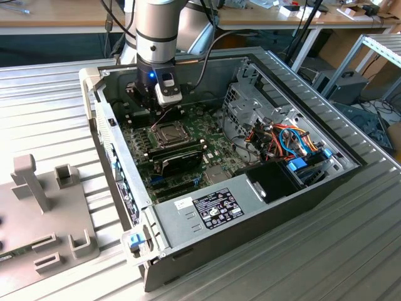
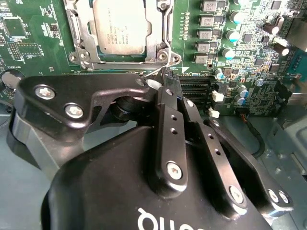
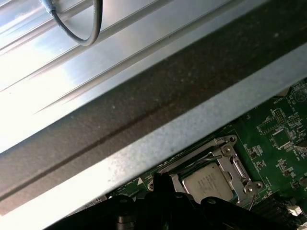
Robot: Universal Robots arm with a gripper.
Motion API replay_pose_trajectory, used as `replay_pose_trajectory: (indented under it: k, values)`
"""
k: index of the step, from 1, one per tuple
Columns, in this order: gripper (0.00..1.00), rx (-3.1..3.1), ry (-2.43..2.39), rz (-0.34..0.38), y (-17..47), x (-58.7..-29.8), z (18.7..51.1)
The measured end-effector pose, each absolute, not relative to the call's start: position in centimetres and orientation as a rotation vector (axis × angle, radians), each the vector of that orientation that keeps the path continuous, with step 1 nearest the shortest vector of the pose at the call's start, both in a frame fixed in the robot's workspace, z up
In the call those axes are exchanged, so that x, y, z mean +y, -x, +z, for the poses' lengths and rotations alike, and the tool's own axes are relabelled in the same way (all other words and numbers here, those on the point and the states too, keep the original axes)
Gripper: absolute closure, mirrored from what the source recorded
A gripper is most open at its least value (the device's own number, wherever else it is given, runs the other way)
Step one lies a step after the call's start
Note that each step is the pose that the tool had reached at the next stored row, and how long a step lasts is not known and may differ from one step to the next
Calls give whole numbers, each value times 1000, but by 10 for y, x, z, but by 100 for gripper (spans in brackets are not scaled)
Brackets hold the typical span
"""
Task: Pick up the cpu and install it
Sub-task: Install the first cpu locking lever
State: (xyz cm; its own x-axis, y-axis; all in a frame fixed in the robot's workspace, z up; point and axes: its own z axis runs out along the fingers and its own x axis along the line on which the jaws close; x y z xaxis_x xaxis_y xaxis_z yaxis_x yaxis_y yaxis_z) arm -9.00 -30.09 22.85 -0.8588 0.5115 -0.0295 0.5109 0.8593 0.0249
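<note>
Hovering inside the open computer case (image 1: pixel 263 207), gripper (image 2: pixel 165 88) low over the green motherboard (image 2: pixel 240 72), just beside the socket frame (image 2: pixel 165 28). Fingers (image 2: pixel 168 115) seeming drawn together, pinching nothing visible. Cpu (image 2: pixel 120 26) lying seated flat within the socket frame, silver top showing in both wrist views (image 3: pixel 208 184).

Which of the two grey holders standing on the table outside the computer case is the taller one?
The T-shaped holder, toward the exterior view's left; the U-shaped holder beside it is much lower.

White letters on the black gripper (image 2: pixel 165 88) body, cut off, unreadable
</note>
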Motion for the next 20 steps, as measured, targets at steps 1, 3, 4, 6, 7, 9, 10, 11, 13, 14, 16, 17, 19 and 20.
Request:
replay_pose_trajectory:
  k: [1,3,4,6,7,9,10,11,13,14,16,17,19,20]
  values:
    - [89,2995,-824,25,90,-301,229]
    - [89,2995,-823,25,90,-301,229]
    - [89,2997,-816,25,90,-301,229]
    - [89,3016,-745,27,90,-301,228]
    - [89,3026,-705,27,90,-301,228]
    - [89,3042,-634,28,90,-301,228]
    - [89,3048,-606,29,90,-301,228]
    - [89,3054,-579,29,90,-301,228]
    - [89,3067,-507,31,90,-301,227]
    - [89,3074,-465,31,90,-301,227]
    - [89,3082,-409,32,90,-301,227]
    - [89,3085,-384,33,90,-301,226]
    - [89,3093,-320,34,90,-301,226]
    - [89,3097,-279,34,90,-301,226]
